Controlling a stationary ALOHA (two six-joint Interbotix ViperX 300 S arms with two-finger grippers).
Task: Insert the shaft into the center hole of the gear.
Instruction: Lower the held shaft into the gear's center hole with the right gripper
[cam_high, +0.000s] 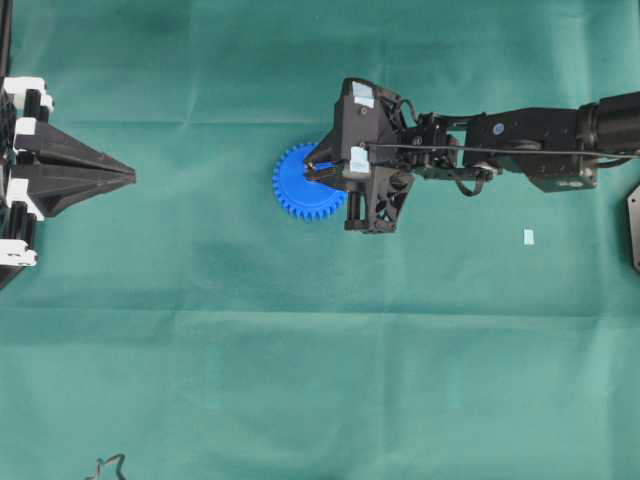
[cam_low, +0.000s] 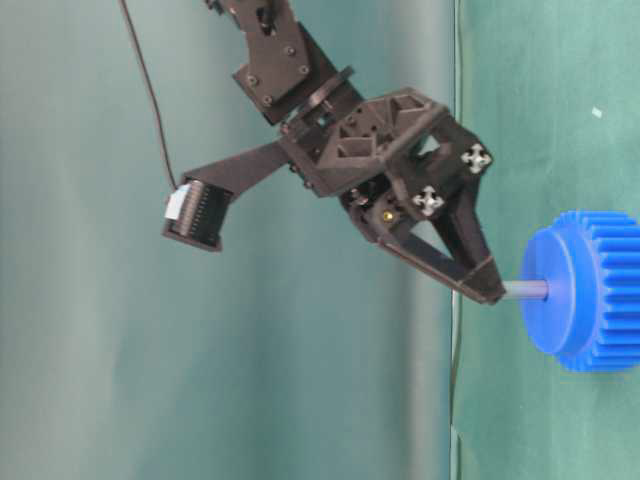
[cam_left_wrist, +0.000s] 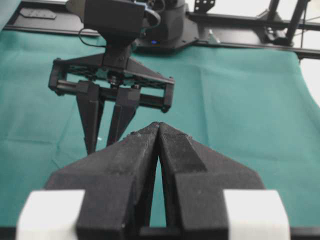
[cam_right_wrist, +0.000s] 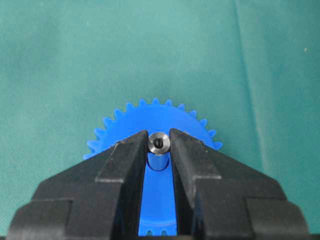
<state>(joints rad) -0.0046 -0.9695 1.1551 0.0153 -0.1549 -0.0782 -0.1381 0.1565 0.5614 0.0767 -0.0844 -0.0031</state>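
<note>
— Where is the shaft (cam_right_wrist: 159, 143)?

— Pinched between the fingertips of the right gripper (cam_right_wrist: 159, 145), its lower end meeting the hub of the blue gear (cam_high: 303, 185) (the center hole itself is hidden).

— And the gear?

— Flat on the green cloth (cam_high: 300, 380), nearer the far edge, about midway between left and right.

— The left gripper (cam_left_wrist: 158, 127)?

— Pressed together, holding nothing, at the left edge.
</note>
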